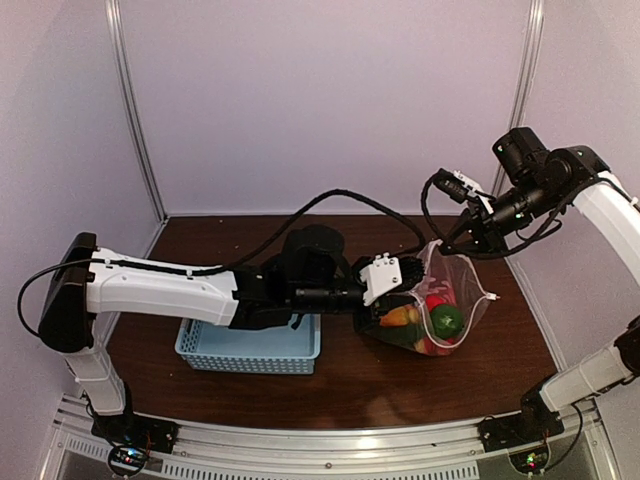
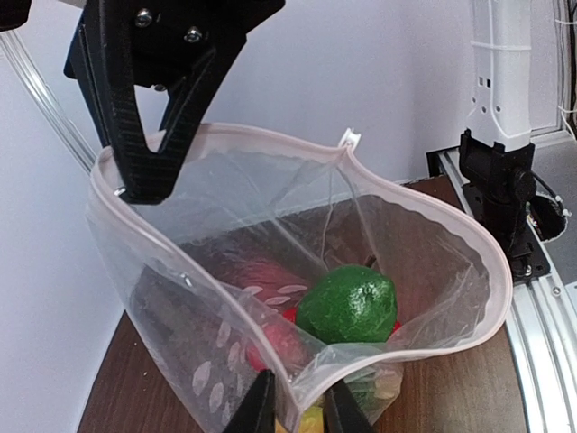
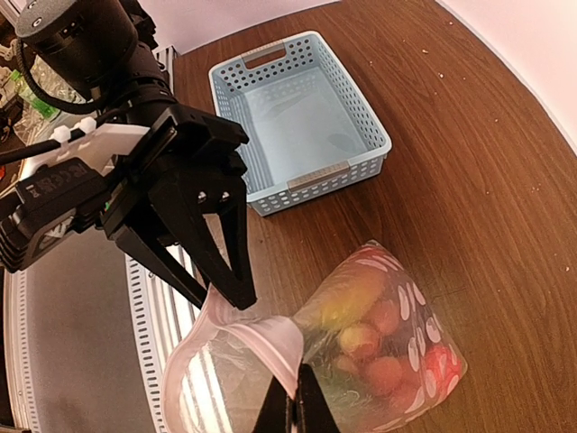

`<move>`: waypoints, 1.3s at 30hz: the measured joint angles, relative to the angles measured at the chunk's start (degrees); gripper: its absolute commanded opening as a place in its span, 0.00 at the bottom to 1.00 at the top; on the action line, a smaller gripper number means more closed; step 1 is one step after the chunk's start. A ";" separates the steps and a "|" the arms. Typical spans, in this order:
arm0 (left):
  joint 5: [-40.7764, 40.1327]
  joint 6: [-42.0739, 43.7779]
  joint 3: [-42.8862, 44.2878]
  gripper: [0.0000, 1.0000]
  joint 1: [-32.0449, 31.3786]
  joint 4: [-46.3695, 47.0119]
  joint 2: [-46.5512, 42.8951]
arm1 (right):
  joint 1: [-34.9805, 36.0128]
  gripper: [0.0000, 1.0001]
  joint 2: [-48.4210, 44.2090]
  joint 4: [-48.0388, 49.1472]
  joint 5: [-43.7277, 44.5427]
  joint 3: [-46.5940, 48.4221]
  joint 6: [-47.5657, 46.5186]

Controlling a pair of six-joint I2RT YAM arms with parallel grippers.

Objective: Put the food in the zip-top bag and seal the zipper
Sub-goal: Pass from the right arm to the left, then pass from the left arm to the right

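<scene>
Seen from above, a clear dotted bag (image 1: pixel 465 282) is held up at centre right of the frame. Its bottom appears to rest on the table (image 1: pixel 350 385) under the weight of the food (image 1: pixel 445 320) inside. The far rim is pinched in the closed right gripper (image 1: pixel 441 243), evidently so that the mouth is held open. The left gripper (image 1: pixel 402 292) is set against the near rim. A blue basket (image 1: pixel 250 345) stands at lower left, apart from the bag, and uncovered table shows to the right and front.

From the left wrist, the mouth is seen gaping, and the pale zipper (image 2: pixel 270 133) is not pressed together. The left gripper's jaws stand narrowly apart astride the rim at the bottom edge; whether the film is pinched cannot be told. A green piece (image 2: pixel 347 302) lies on top of the other food.

From the right wrist, that gripper's closed jaws are seen clamped on the rim at bottom centre. Open table at right leaves room for the strip to be drawn straight.
</scene>
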 measured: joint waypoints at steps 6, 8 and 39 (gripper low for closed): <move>-0.87 0.09 0.00 0.10 0.00 0.00 0.00 | 0.00 0.00 0.31 0.33 -0.22 0.00 0.20; -1.25 0.02 0.00 0.08 0.00 0.00 0.00 | 0.00 0.00 0.48 0.48 -0.22 0.00 0.22; -6.01 -31.23 5.53 0.02 10.99 -10.58 -0.61 | -18.47 0.58 -9.90 -1.33 0.37 -18.91 -22.95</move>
